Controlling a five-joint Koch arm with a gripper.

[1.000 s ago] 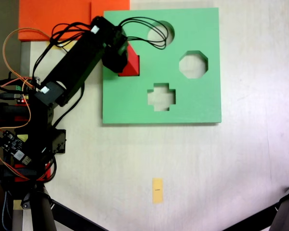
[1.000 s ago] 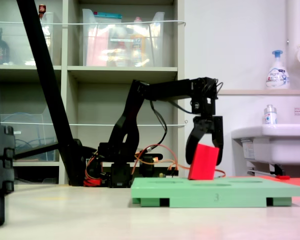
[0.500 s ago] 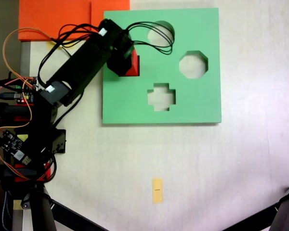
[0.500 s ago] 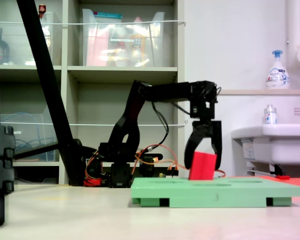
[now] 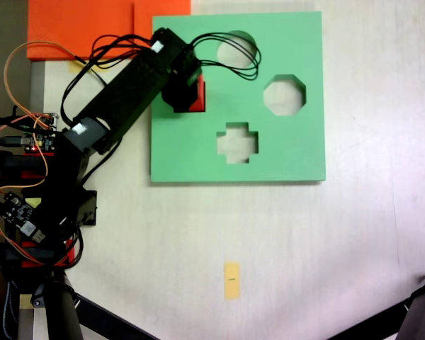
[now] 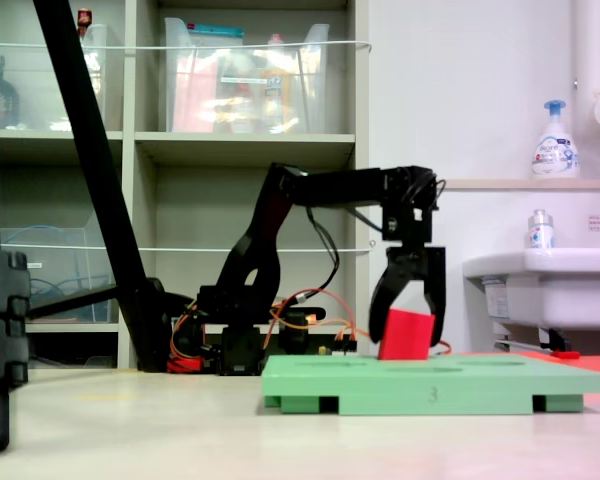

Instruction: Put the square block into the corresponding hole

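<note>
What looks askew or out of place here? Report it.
Little stands out. The red cube sits partway into the green board, still mostly above its surface, gripper around it. A yellow tape strip lies alone on the table.

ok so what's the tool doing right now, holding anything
Tool: closed on the red square block, which is partly down in the green board.
</note>
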